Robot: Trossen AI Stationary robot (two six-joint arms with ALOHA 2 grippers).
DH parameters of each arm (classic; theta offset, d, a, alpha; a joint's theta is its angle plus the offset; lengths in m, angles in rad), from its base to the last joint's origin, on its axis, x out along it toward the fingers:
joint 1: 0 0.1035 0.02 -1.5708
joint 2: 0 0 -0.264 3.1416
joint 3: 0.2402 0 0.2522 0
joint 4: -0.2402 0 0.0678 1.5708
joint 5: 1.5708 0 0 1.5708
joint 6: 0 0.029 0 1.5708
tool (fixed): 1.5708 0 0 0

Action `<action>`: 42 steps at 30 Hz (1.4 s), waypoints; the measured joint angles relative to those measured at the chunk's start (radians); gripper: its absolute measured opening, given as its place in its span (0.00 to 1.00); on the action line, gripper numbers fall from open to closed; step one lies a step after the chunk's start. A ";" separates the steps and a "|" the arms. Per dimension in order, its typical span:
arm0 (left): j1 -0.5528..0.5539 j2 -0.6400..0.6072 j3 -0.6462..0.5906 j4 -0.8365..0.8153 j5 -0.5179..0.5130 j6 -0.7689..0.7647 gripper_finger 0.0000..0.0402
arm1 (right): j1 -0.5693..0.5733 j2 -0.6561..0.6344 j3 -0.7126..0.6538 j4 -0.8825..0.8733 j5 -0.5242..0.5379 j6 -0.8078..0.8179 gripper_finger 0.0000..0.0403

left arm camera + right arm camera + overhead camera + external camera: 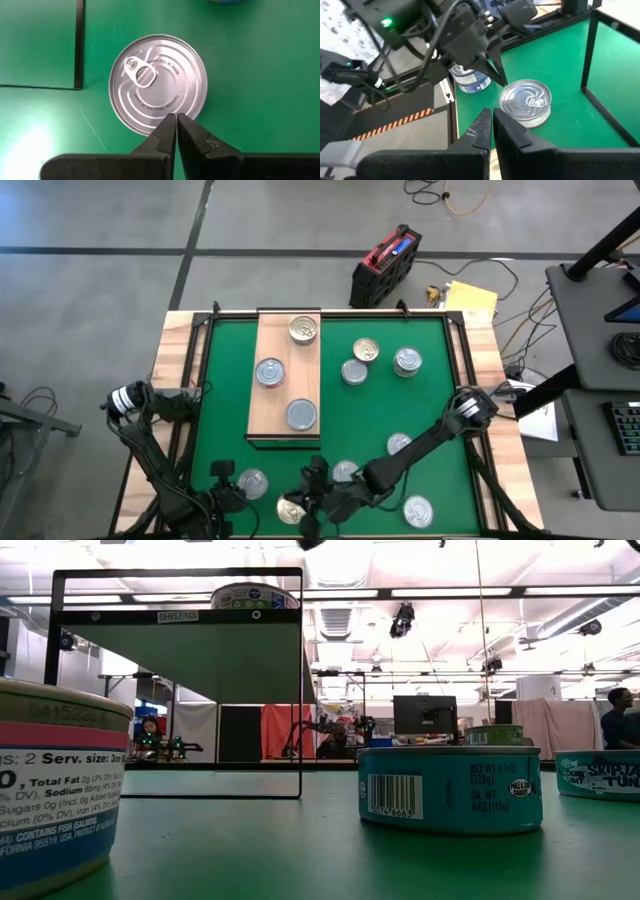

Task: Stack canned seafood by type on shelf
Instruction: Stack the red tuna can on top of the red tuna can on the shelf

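Note:
The shelf [300, 370] is a light wooden board on a black frame [180, 615], and three canned seafood tins rest on it [303, 330] [269, 372] [301, 414]. Several more tins stand on the green mat. My left gripper [176, 117] is shut, pointing steeply down over the rim of a silver-lidded tin [157, 82] that stands near the shelf's near left leg [252, 483]. My right gripper [492, 112] is shut and hovers nearly level just to the right of that tin [526, 100], pointing toward it and touching nothing. My left gripper's shut fingertips [498, 77] come from above, slanting, at the edge of the silver tin's lid [167, 125]. I cannot tell whether they touch it. The tin stands flat on the mat.
A blue-labelled tin [469, 80] stands below my left arm near the table's left edge. A gold-lidded tin [291, 509] and silver tins [345, 471] [417, 511] lie near the front edge, with three more at the far right [366, 351]. The shelf's frame bar [592, 50] is close by.

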 joint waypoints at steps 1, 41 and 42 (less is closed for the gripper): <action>0.000 0.000 -0.002 0.000 0.000 0.016 0.00 | -0.003 0.015 0.025 -0.026 0.000 0.006 0.02; -0.056 0.003 -0.095 0.036 -0.123 0.069 0.00 | -0.093 0.301 0.439 -0.355 0.027 0.409 0.02; -0.056 0.003 -0.092 0.030 -0.124 0.074 0.00 | -0.093 0.301 0.439 -0.354 0.027 0.405 0.02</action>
